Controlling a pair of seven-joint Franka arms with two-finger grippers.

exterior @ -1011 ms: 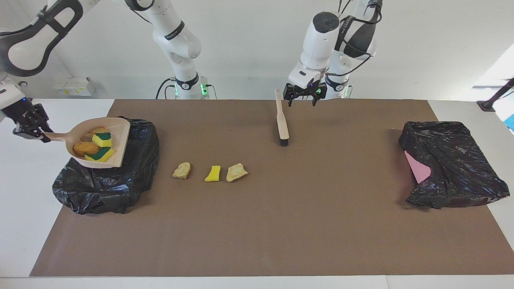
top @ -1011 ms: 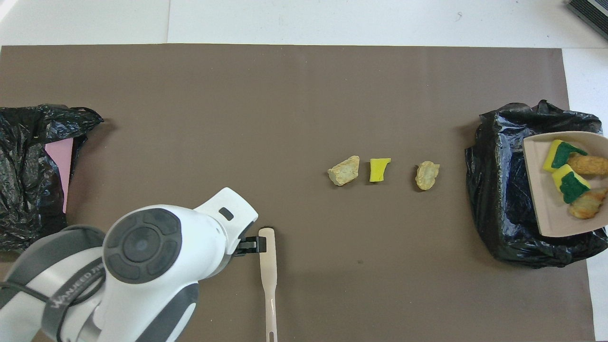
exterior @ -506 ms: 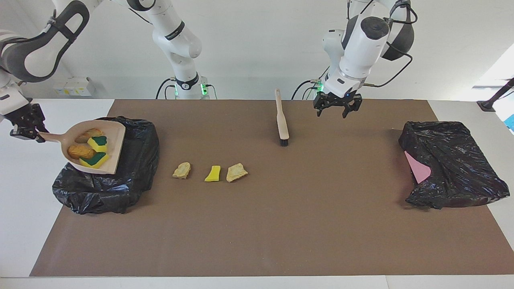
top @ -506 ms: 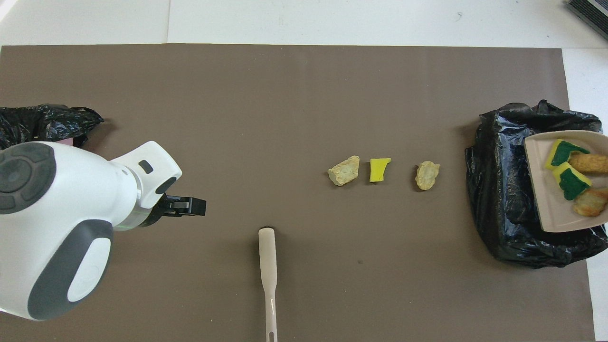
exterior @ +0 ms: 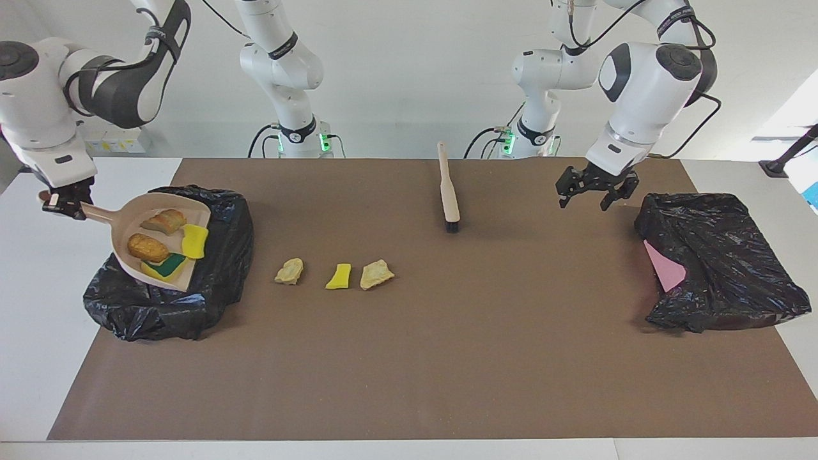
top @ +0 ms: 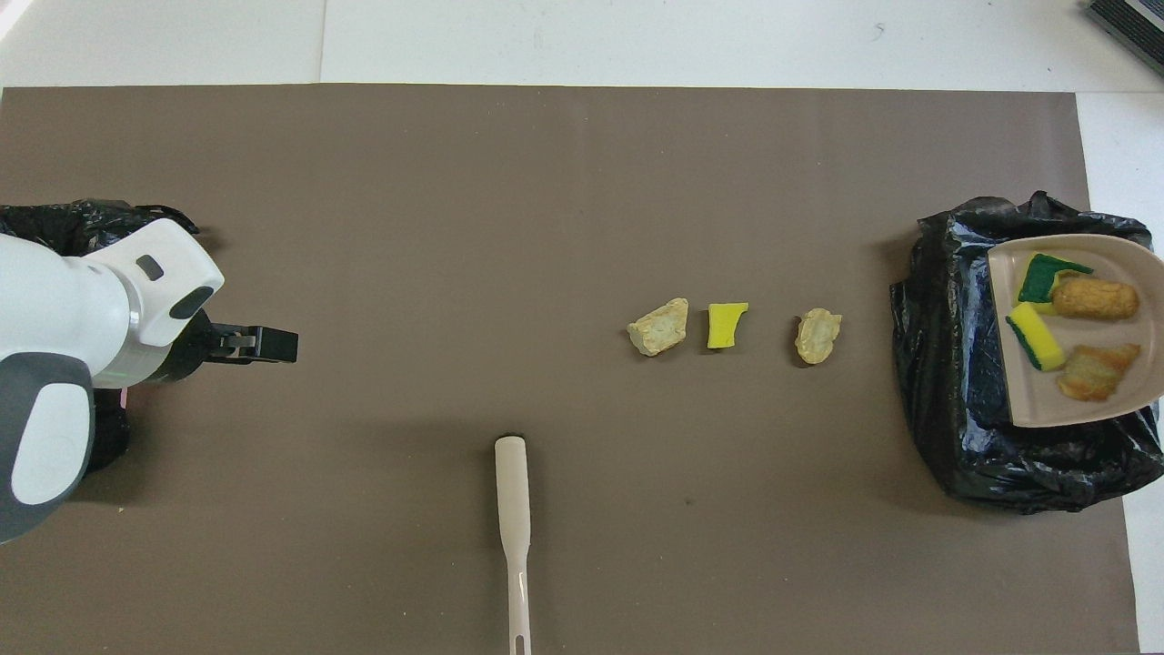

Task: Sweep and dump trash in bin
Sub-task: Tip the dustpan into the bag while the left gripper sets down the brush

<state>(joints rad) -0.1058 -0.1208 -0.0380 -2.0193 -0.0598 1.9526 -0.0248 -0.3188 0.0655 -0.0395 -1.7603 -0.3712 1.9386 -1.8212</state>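
1. Brown mat (exterior: 409,358) covers the white surface (exterior: 38,332) where two robot arms work.
2. The right hand (exterior: 61,206) is squeezed shut on the handle of a beige dustpan (exterior: 128,220) and holds it tipped over a black bag bin (exterior: 211,281) at the right arm's end.
3. Four bits of trash (exterior: 167,243) sit in the pan: two yellow-and-green sponge bits and two brown bread-like lumps.
4. Three more bits (exterior: 339,276) lie in a row on the mat beside that bin: two pale lumps with a yellow sponge chunk between them.
5. A brush (exterior: 448,191) lies flat on the mat, nearer to the robots than the row.
6. The left hand (exterior: 596,195) hangs wide open with nothing in it, over the mat just beside another black bag (exterior: 722,268).
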